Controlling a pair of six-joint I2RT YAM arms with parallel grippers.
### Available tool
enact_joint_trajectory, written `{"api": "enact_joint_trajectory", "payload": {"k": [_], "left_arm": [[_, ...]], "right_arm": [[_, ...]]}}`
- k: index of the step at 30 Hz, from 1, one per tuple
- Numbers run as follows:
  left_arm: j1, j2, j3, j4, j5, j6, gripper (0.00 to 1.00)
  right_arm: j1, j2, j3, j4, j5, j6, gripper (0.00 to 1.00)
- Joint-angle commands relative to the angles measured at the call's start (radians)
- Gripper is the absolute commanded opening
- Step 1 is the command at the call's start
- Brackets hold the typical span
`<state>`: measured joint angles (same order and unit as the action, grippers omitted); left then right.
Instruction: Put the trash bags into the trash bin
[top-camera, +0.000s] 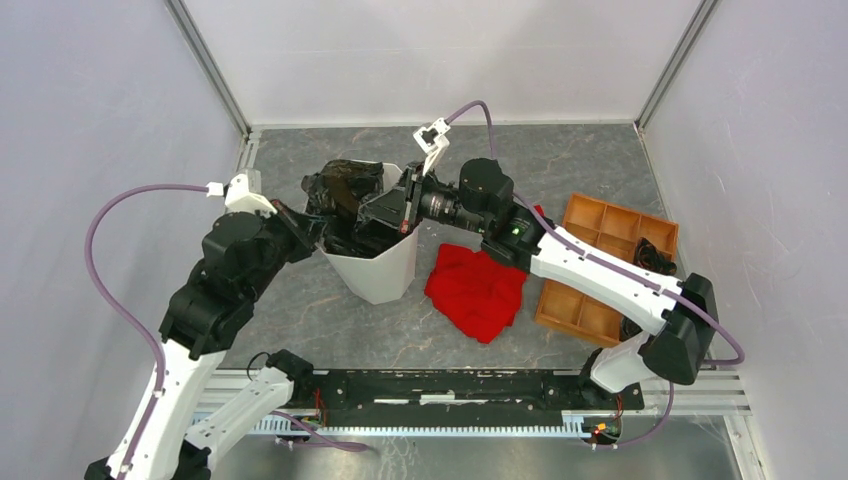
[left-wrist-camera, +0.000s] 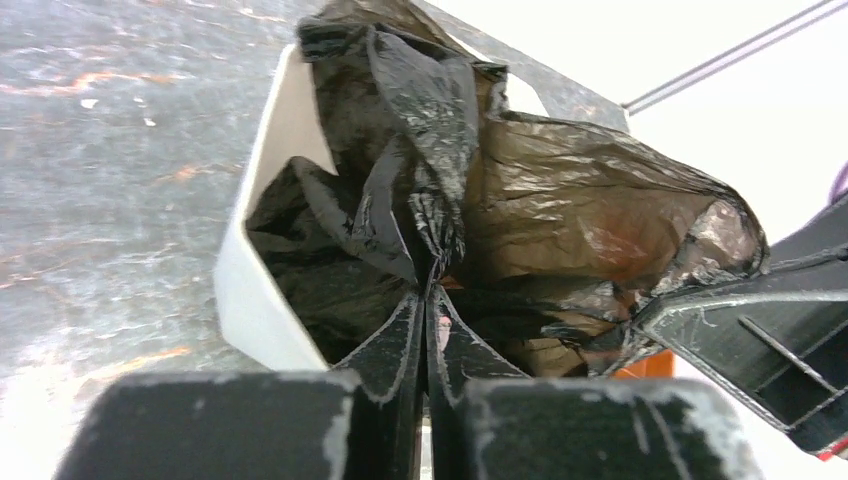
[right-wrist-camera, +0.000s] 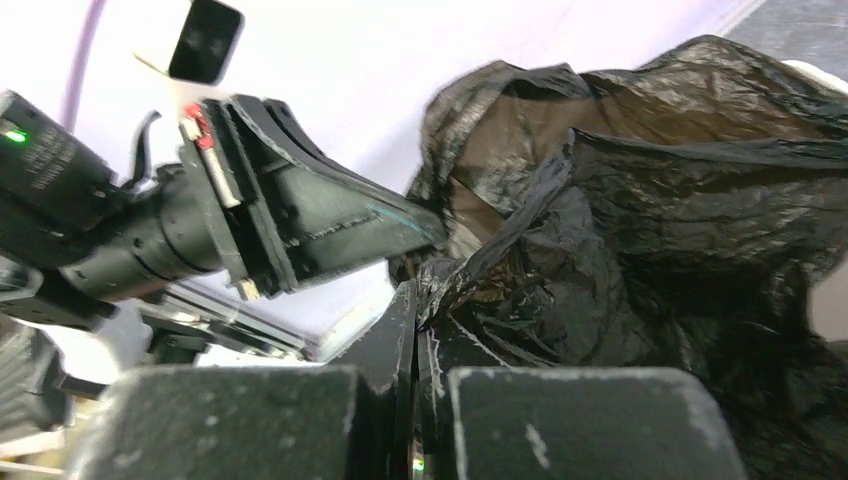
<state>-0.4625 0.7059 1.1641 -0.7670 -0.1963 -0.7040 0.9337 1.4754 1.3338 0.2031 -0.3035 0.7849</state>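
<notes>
The white trash bin (top-camera: 385, 272) stands mid-table with the glossy black trash bag (top-camera: 345, 190) bunched in its mouth and bulging over the far-left rim. My left gripper (top-camera: 312, 228) is at the bin's left rim, shut on a fold of the bag (left-wrist-camera: 420, 190); the bin wall (left-wrist-camera: 245, 290) shows at the left of that view. My right gripper (top-camera: 390, 212) is over the bin's mouth from the right, shut on another fold of the bag (right-wrist-camera: 640, 230). In the right wrist view my gripper (right-wrist-camera: 418, 300) pinches the plastic, with the left gripper (right-wrist-camera: 330, 215) close opposite.
A red cloth (top-camera: 478, 287) lies on the table right of the bin. An orange compartment tray (top-camera: 600, 262) sits at the right with dark items in it. White walls enclose the back and sides.
</notes>
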Motion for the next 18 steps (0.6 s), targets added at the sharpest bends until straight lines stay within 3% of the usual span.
{"api": "enact_joint_trajectory", "payload": {"k": [1,4,18], "left_arm": [[-0.001,-0.033,0.059,-0.064,-0.152,0.061,0.03],[-0.001,-0.041,0.066,-0.129,-0.235,0.078,0.02],[-0.001,-0.158,-0.010,-0.219,-0.327,0.064,0.02]], "right_arm": [[-0.004,-0.056,0.115,-0.213,0.029,-0.221,0.00],[-0.028,-0.084,0.134,-0.354,0.015,-0.296,0.00],[-0.229,-0.253,-0.083,-0.516,-0.171,-0.375,0.00]]}}
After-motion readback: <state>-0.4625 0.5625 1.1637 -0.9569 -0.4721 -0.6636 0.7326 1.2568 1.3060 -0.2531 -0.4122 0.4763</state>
